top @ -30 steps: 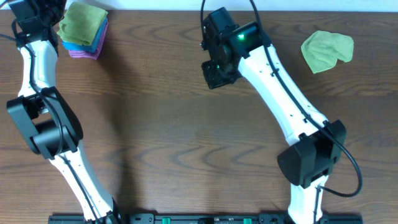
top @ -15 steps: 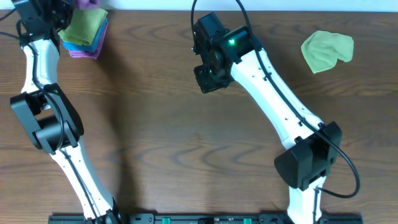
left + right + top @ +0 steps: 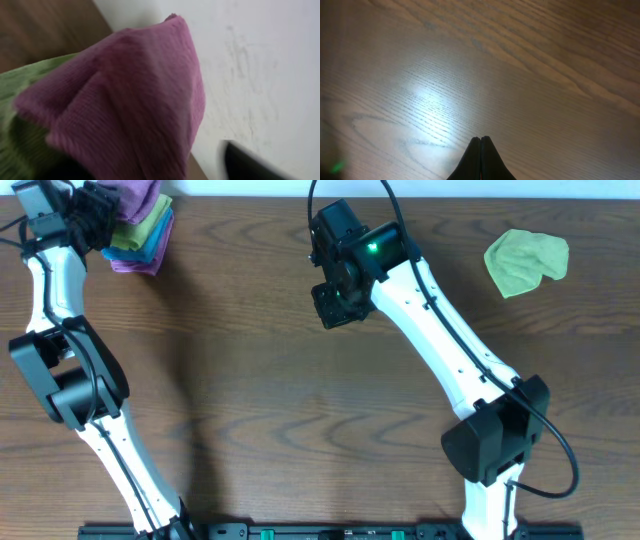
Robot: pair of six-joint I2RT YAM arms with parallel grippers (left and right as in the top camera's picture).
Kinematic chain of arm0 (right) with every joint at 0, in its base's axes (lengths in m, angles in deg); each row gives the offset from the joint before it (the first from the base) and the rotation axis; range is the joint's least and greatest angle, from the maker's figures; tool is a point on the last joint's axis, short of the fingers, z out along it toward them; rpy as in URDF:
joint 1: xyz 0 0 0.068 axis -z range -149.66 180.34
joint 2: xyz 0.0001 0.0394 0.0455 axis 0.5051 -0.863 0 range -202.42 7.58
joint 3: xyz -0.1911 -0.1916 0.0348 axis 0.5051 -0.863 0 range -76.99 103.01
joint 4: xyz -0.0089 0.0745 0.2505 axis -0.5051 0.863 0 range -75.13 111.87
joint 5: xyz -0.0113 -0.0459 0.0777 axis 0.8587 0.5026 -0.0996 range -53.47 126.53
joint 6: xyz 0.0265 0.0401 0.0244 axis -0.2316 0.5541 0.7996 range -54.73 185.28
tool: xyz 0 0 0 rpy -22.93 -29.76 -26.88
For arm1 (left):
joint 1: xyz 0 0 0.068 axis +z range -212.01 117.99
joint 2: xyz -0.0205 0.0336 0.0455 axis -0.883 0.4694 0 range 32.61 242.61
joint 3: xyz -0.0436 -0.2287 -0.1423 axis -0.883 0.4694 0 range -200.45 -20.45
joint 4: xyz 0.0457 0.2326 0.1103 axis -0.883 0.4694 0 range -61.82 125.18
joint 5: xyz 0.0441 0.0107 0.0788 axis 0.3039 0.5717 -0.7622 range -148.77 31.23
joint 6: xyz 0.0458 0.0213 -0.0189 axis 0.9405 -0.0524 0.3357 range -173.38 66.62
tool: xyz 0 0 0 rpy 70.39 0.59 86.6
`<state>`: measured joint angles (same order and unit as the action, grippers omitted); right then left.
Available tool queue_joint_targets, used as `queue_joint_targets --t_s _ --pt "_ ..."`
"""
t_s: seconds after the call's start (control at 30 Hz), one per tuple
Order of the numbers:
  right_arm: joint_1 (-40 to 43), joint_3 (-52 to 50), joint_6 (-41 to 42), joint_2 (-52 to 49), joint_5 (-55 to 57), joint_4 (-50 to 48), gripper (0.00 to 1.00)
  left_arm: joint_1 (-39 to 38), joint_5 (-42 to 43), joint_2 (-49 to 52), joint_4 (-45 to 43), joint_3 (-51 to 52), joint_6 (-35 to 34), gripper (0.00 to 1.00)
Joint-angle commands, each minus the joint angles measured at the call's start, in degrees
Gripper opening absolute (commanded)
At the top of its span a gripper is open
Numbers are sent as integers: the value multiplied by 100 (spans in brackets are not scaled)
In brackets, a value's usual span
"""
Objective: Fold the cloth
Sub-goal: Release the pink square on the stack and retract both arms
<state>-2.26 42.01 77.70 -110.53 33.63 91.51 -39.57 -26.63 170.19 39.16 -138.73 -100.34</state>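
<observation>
Overhead: left arm reaches to the far left corner of the worktop [image 3: 260,410]. The left end effector [image 3: 98,202] sits at the stack of cloths [image 3: 140,242], whose layers show green, blue and purple. A purple cloth [image 3: 138,194] is bunched on top of the stack, right against the end effector.

Left wrist: the purple cloth [image 3: 135,100] fills most of the view, ribbed weave, peaked upward, with a green cloth [image 3: 17,87] under it. A white wall [image 3: 260,60] lies behind. One dark finger [image 3: 250,162] shows at lower right, apart from the cloth; the left end effector is spread.

Right end effector [image 3: 333,308] hangs over bare worktop near the middle of the far edge, with a green lamp [image 3: 375,248] lit on the arm. Right wrist: its fingers [image 3: 480,142] are pressed together, nothing between them, above glare-lit wood grain [image 3: 520,75].

A crumpled green cloth [image 3: 525,260] lies unfolded at far right, well apart from both end effectors.
</observation>
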Motion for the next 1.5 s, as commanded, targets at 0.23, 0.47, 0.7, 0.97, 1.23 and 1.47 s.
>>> queue_joint_targets --t_s 0.23,0.47,0.7,0.97,1.23,1.47 --pt "-50 90 85 70 55 -157 1 90 800 87 254 -149 68 95" --pt "-48 90 83 70 57 -254 1 116 1134 -17 1123 -149 157 95" --pt "-48 90 79 70 59 -258 1 173 796 -966 2170 -149 1263 95" --pt "-37 90 -55 177 94 -79 1 332 404 -2490 3379 -149 2107 95" --pt "13 90 -201 1515 754 374 82 323 -81 -3915 5243 -144 3589 95" --pt "66 72 -168 2973 1495 1244 92 -341 -216 -5512 5821 273 4118 95"
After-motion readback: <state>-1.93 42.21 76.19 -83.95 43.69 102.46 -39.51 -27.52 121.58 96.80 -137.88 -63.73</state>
